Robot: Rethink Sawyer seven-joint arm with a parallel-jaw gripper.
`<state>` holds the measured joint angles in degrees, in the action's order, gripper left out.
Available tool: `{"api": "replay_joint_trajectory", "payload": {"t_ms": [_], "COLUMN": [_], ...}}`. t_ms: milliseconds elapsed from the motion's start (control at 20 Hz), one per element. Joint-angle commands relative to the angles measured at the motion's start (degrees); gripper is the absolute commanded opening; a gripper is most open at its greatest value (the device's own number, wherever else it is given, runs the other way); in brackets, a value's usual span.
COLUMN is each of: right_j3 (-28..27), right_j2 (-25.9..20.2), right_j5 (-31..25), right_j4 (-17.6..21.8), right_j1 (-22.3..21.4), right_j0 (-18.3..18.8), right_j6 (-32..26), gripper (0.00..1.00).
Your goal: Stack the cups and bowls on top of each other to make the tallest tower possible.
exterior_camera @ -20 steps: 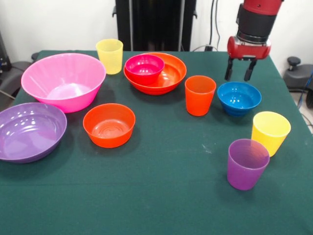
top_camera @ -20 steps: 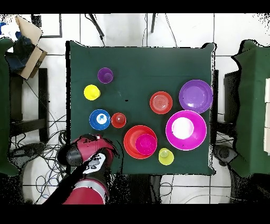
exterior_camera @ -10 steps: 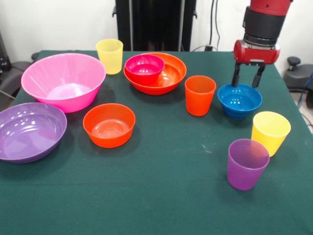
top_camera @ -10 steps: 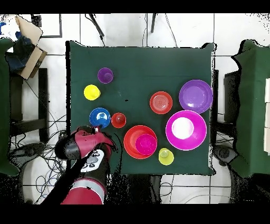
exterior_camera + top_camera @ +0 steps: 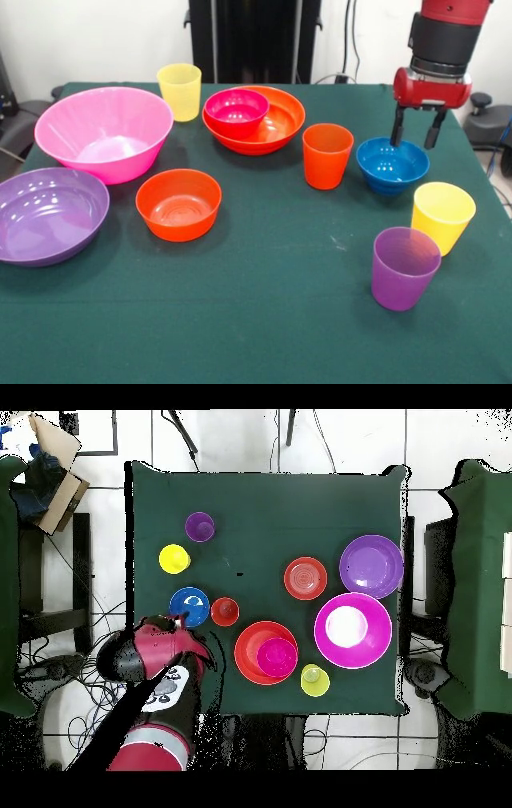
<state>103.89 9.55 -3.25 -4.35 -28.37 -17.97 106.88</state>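
Arm: the red and black arm [image 5: 438, 40] is seen at the far right of the front view, coming down over the far right part of the table [image 5: 264, 320].
Gripper: the gripper [image 5: 415, 142] is held over the far rim of the blue bowl [image 5: 392, 164]; contact with the rim cannot be made out.
Jaws: they are seen spread apart, with nothing gripped between them.
Blue bowl: it is set upright on the right side of the table, just right of the orange cup [image 5: 326, 155].
Yellow cups: one yellow cup [image 5: 442, 216] is placed near and right of the blue bowl; the other yellow cup [image 5: 180, 91] is placed at the far edge, between the pink bowl [image 5: 104, 132] and the wide orange bowl [image 5: 268, 128].
Purple cup: the purple cup [image 5: 404, 266] is found nearest on the right, just beside the first yellow cup.
Magenta bowl: the magenta bowl [image 5: 237, 112] is nested inside the wide orange bowl, towards its left side.
Small orange bowl: the small orange bowl [image 5: 178, 204] is set alone near the middle left.
Purple bowl: the wide purple bowl [image 5: 48, 214] is placed at the near left edge, just beside the pink bowl.
Tower: no pile is built on the pink bowl, which is seen empty.
Overhead view: the same spread is shown, with the blue bowl [image 5: 189, 602] partly covered by the arm [image 5: 150, 674].
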Motion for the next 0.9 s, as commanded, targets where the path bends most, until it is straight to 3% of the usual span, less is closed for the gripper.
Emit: {"api": "replay_joint_trajectory", "payload": {"t_ms": [50,900], "right_j3": [-3.82,-4.96], "right_j2": [-2.57,-3.02], "right_j5": [-4.07,-1.34], "right_j4": [-2.77,-3.95], "right_j1": [4.09,7.82], "right_j0": [-1.46,-1.67], "right_j6": [9.38,8.92], "gripper": [1.0,1.0]}}
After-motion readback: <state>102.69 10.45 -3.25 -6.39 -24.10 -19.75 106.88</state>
